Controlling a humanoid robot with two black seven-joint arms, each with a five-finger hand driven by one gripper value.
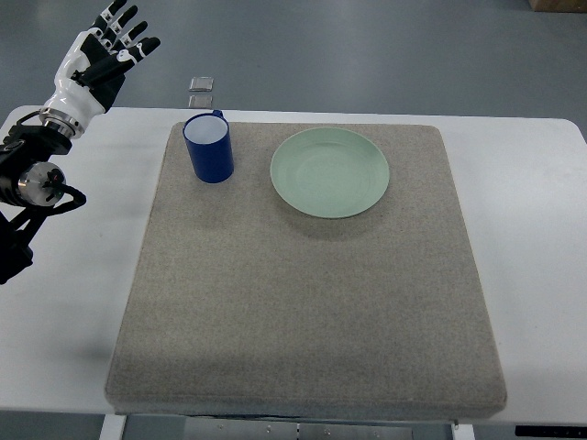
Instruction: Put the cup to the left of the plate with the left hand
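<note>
So my left hand (103,53) was up off the far left corner of the bench (541,229), fingers (128,37) spread loose and holding nothing. It was well apart from the cup (209,148). The cup was blue, white inside, standing upright on the grey mat (303,302) near its far left corner. The plate (330,171), pale green, sat on the mat too, just to the right of the cup, with a small gap between them, not touching. Two little square tiles (201,93) lay past the bench's far edge, behind the cup.
</note>
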